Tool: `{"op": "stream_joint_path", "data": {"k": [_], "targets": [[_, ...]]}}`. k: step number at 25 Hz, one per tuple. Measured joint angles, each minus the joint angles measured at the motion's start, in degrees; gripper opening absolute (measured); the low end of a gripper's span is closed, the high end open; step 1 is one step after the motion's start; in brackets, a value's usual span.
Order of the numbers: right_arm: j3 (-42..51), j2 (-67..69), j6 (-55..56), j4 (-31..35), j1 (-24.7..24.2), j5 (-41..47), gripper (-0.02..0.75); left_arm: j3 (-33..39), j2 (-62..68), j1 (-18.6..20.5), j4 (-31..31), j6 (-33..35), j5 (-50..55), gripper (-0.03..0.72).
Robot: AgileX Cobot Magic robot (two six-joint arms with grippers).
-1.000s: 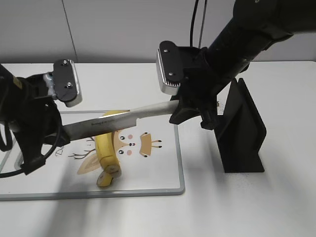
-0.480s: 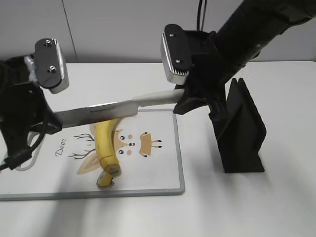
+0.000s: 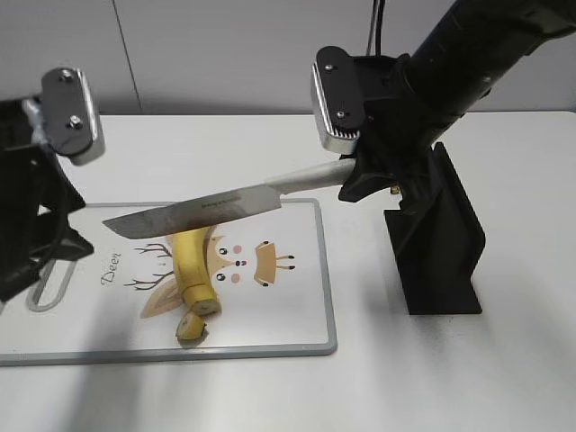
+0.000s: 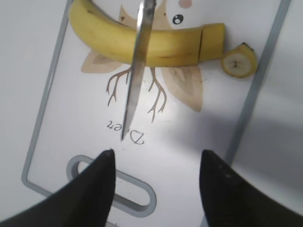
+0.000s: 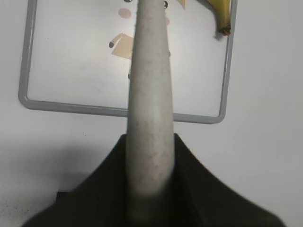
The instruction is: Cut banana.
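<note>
The banana point(image 3: 192, 263) lies on the white cutting board point(image 3: 328, 297), stem end to the back. In the left wrist view the banana point(image 4: 161, 47) has a cut line near its end, with a slice point(image 4: 212, 40) still against it and a small end stub point(image 4: 239, 61) beside it. My right gripper point(image 3: 353, 184) is shut on the pale handle of a knife point(image 5: 149, 94). The blade point(image 3: 198, 211) hangs above the banana, crossing it. My left gripper point(image 4: 157, 156) is open and empty, above the board's handle hole, apart from the banana.
A black knife stand point(image 3: 441, 243) stands on the table right of the board, just below my right arm. The board has a grey rim point(image 4: 45, 97) and a deer picture. The stub point(image 3: 191, 328) lies near the board's front edge.
My left gripper has pulled back to the left and up, away from the banana. The knife has risen and shifted right, still above the banana.
</note>
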Motion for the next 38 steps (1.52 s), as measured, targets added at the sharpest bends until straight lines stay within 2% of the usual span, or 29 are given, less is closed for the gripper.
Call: {"op": "stream_joint_path", "data": {"k": [3,5,7,11,17,21,25,30,38], "targets": [[0.0,-0.5,0.4,-0.3,0.0,0.2,0.162,-2.4,-2.1,3.2,0.3,-3.9,0.2,0.569],[0.0,-1.2,2.2,-0.4,0.0,0.5,0.162,-4.5,-3.3,6.2,0.5,-8.5,1.3,0.57],[0.0,-2.2,7.2,-0.4,-0.1,0.5,0.162,-6.9,-4.2,9.6,0.6,-16.1,4.6,0.57],[0.0,-5.5,24.0,-0.8,-0.1,1.1,0.162,-11.2,-5.4,14.7,2.3,-30.1,15.0,0.57],[0.0,-10.1,49.4,-1.8,-0.1,6.9,0.162,-9.5,-8.7,16.0,9.3,-41.9,27.2,0.57],[1.1,-13.0,59.8,-1.8,-0.1,9.8,0.162,-4.3,-14.1,16.0,9.3,-44.7,26.8,0.57],[6.1,-17.7,69.1,-4.0,-0.1,6.5,0.162,1.7,-22.3,16.0,8.2,-45.4,25.2,0.57],[11.4,-23.7,83.3,-10.0,-0.1,0.9,0.162,7.0,-33.0,16.0,8.0,-45.5,23.5,0.568],[13.9,-28.5,103.9,-22.6,-0.1,0.1,0.162,13.8,-50.0,16.0,8.0,-45.5,21.1,0.56]]}}
